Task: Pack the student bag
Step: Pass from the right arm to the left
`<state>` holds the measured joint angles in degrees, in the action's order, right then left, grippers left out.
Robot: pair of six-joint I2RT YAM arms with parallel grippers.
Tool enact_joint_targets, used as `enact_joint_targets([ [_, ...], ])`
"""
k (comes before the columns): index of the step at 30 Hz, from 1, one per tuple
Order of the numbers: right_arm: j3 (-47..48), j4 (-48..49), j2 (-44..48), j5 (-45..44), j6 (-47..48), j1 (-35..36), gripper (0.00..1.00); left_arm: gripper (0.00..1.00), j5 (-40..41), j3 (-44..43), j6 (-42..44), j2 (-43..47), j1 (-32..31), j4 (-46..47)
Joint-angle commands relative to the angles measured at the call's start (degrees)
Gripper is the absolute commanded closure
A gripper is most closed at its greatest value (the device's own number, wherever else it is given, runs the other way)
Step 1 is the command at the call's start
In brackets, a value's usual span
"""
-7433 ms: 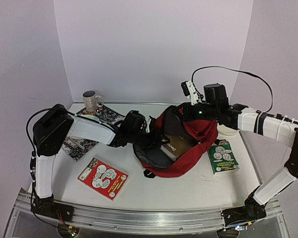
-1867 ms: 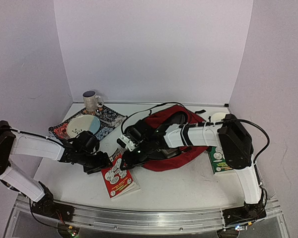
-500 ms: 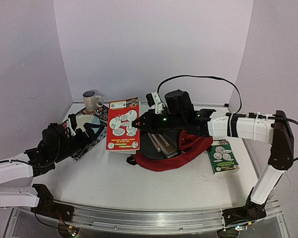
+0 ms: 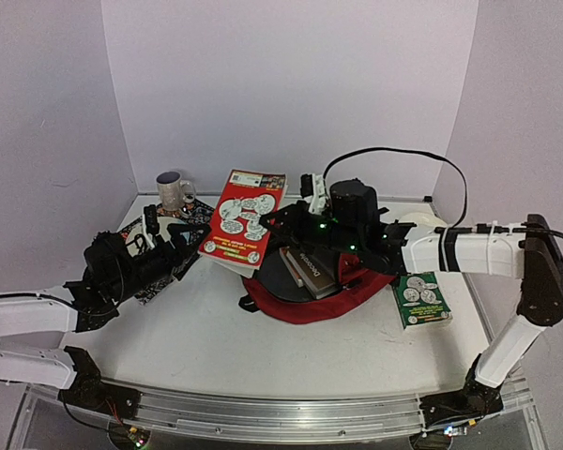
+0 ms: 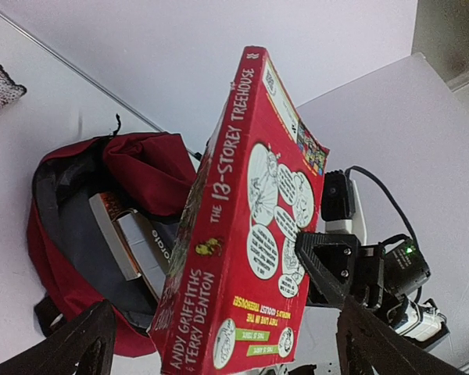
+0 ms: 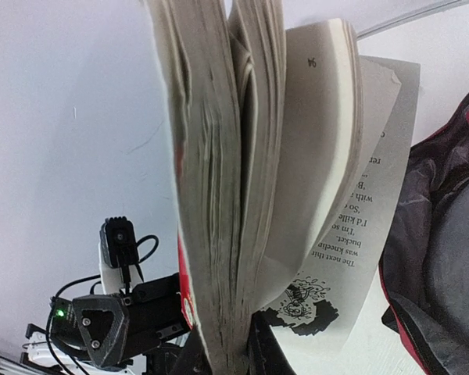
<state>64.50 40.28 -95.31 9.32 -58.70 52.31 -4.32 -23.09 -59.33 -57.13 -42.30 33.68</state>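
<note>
Bag mouth partly blocked
The tilted red book [image 4: 247, 217] hangs over the open bag [image 4: 310, 307]; bare table [image 4: 338, 361] lies in front.

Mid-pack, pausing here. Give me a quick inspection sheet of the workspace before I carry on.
Surface: white table, no spills seen.
Job's things: student bag open, books inside; red book raised near its opening, pages fanning.
Clutter: green book right of bag; mug and patterned mat back left.
Grippers: right gripper jaws shut on red book; left gripper jaws open, empty.
Cables: black cable loops above right arm.
Surroundings: plain walls, nothing else seen.
</note>
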Motion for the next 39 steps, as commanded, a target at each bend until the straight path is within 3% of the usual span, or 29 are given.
enact_joint_targets([
  [1, -0.8, 14.4, 4.0, -3.2, -4.3, 0.2, 1.00, 0.02, -3.0, -1.1, -0.7, -3.7, -0.7, 10.3],
  [16, -4.4, 25.0, 2.6, -7.0, -9.4, 0.2, 1.00, 0.33, -8.1, -6.1, -2.3, -18.6, -1.9, 29.0],
  [21, -4.4, 26.0, 1.3, -6.4, -10.6, 0.2, 1.00, 0.48, -9.2, -7.9, -2.0, -21.4, -2.0, 31.9],
  [25, -4.9, 26.3, 0.3, -6.3, -11.0, 0.2, 1.00, 0.54, -8.9, -8.6, -1.5, -21.6, -2.0, 33.4],
  [34, -6.6, 26.3, 0.5, -6.8, -11.1, 0.0, 1.00, 0.51, -7.3, -8.7, -1.0, -21.2, -2.0, 34.2],
  [39, -7.7, 26.3, 0.4, -6.9, -11.4, -0.4, 1.00, 0.60, -8.0, -9.1, -1.6, -20.9, -1.9, 35.3],
])
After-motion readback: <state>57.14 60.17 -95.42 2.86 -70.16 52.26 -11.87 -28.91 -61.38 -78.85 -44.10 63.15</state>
